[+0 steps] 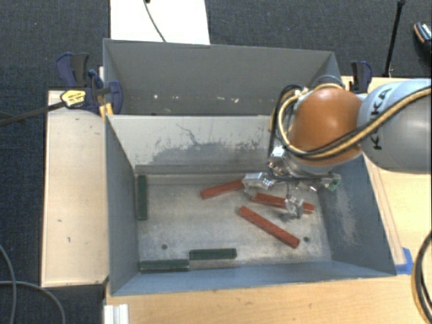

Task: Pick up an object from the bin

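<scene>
fingers (278, 196): open or closed, cannot tell | beneath them: middle red stick (300, 206) | risk: second red stick (268, 226) just beside gets pinched too, or knocked askew

From my station: light even, diffuse, from above. Soft sheen on orange wrist cover (324, 120). Faint shadow under arm (398, 123) on bin (189, 228) floor. Back wall bright; carpet (40, 19) dark.

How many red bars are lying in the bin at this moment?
3. One red bar lies mid-floor near the back; a second red bar lies slanted nearer the front; a third red bar is partly covered by the gripper. The arm could hide others.
</scene>
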`<state>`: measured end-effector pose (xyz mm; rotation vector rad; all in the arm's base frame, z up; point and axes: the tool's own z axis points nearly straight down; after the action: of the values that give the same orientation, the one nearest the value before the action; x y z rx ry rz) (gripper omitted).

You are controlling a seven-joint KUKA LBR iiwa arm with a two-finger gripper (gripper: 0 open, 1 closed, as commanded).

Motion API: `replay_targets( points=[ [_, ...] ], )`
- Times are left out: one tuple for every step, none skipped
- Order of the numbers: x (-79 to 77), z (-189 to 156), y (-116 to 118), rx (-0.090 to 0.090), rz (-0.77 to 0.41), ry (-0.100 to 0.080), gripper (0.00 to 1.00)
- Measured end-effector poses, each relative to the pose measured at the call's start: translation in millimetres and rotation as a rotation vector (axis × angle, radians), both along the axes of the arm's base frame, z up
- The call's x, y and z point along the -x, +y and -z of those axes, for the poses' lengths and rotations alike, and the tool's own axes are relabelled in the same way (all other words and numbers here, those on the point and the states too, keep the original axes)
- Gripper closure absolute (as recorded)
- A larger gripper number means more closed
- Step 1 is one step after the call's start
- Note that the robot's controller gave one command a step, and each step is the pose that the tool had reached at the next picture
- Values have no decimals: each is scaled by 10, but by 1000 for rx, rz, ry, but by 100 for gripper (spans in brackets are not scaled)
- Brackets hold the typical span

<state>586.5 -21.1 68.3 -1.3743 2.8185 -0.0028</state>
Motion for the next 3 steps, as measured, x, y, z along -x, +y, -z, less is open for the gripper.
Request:
replay_targets(
  points=[
    [18, -42, 29, -2, 3, 5, 100],
    [20, -29, 25, -1, 5, 4, 0],
    [24, -27, 26, -1, 10, 6, 100]
  ],
)
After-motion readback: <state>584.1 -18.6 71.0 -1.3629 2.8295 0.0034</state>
